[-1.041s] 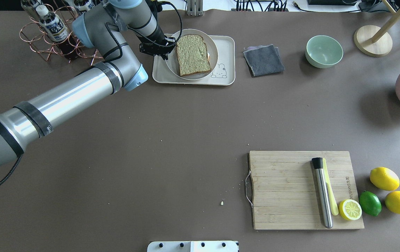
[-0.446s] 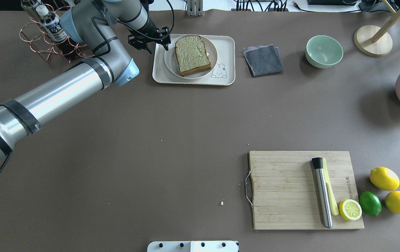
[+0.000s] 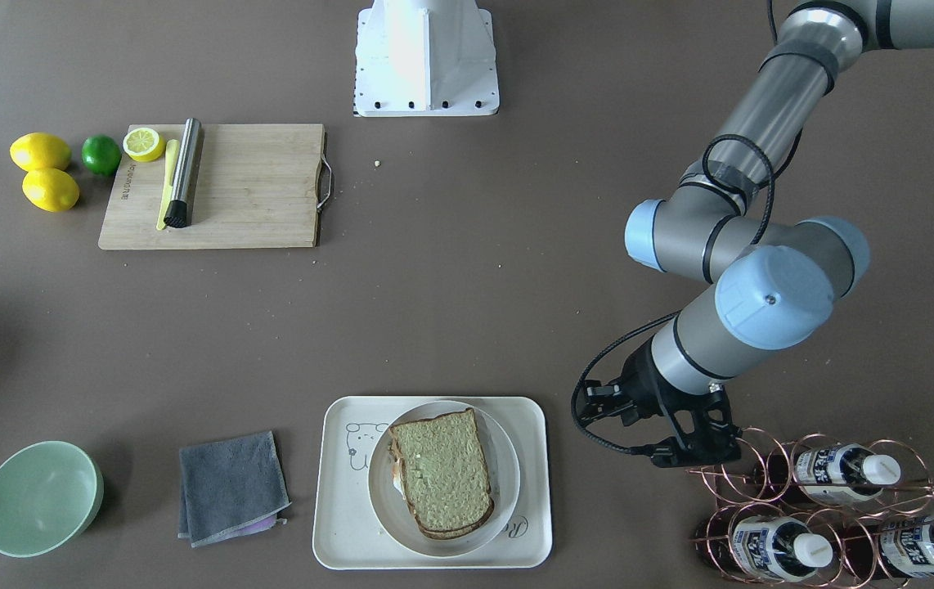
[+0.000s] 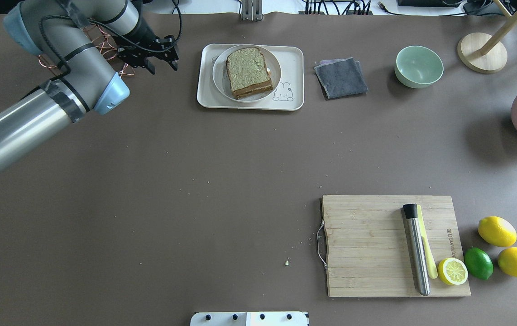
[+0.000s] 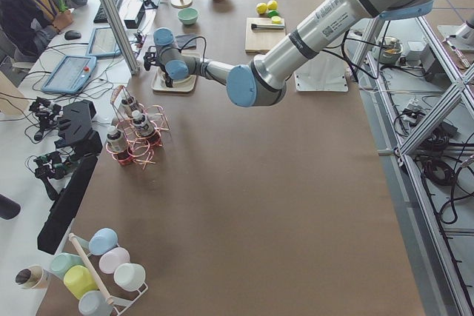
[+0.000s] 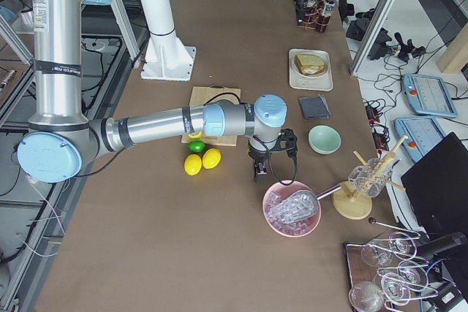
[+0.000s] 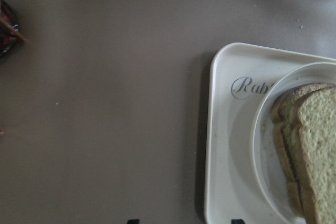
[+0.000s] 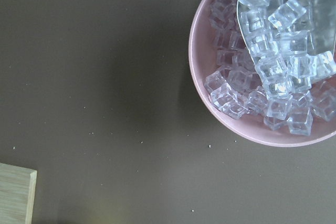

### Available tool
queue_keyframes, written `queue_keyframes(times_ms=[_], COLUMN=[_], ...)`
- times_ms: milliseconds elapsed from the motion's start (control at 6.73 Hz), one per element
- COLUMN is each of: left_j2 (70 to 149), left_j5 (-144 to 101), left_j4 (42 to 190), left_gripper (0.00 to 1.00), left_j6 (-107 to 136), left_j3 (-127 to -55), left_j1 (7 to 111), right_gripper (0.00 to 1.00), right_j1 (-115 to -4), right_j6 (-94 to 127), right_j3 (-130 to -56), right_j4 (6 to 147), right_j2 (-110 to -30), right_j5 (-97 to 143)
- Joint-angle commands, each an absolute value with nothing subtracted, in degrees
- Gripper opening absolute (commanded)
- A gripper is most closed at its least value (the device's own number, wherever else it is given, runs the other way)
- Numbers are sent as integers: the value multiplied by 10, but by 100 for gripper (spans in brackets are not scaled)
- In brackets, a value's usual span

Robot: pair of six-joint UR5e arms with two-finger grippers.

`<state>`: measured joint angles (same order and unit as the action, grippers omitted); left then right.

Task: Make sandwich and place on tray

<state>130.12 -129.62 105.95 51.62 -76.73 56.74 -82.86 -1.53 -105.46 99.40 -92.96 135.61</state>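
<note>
The sandwich point(image 4: 248, 71), two wholegrain slices with a sliver of egg at its edge, lies on a round white plate point(image 4: 220, 81). The plate sits on the cream tray point(image 4: 293, 59). They also show in the front view as sandwich point(image 3: 442, 470), plate point(image 3: 508, 474) and tray point(image 3: 336, 511). My left gripper point(image 4: 162, 63) is open and empty, hovering left of the tray by the bottle rack. Its wrist view shows the tray's corner point(image 7: 226, 129) and the sandwich point(image 7: 315, 145). My right gripper point(image 6: 259, 173) shows in the right side view, and it is open.
A copper rack of bottles point(image 3: 810, 507) stands just beside my left gripper. A grey cloth point(image 4: 341, 78) and a green bowl point(image 4: 418, 66) lie right of the tray. A cutting board point(image 4: 367, 244) holds a steel muddler, with lemons and a lime beside it. A pink bowl of ice point(image 8: 273, 77) sits under my right wrist.
My left gripper let go of the plate's left rim and moved left, away from the tray toward the bottle rack. The plate now rests flat on the tray.
</note>
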Motion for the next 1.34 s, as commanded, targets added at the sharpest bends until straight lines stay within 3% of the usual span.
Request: queue_keyframes(times_ms=[0, 297, 595, 892, 1189], left_j2=[1189, 1035, 914, 832, 797], left_j5=[-1296, -1300, -1302, -1302, -1327], left_j4=[867, 853, 854, 867, 867], left_gripper=[86, 94, 96, 97, 97], left_j6=[331, 147, 0, -100, -103], left_j3=[-961, -1038, -1083, -1093, -1086], left_j1=[622, 690, 767, 814, 849], right_gripper=[100, 100, 100, 100, 100], right_j1=[-826, -825, -824, -823, -824], right_j6=[-13, -13, -13, -13, -13], right_j3=[-1051, -1051, -1051, -1052, -1051], right_j4=[994, 993, 992, 991, 990], right_j2=[-928, -928, -927, -927, -934], right_j5=[1355, 1354, 1342, 1335, 1327])
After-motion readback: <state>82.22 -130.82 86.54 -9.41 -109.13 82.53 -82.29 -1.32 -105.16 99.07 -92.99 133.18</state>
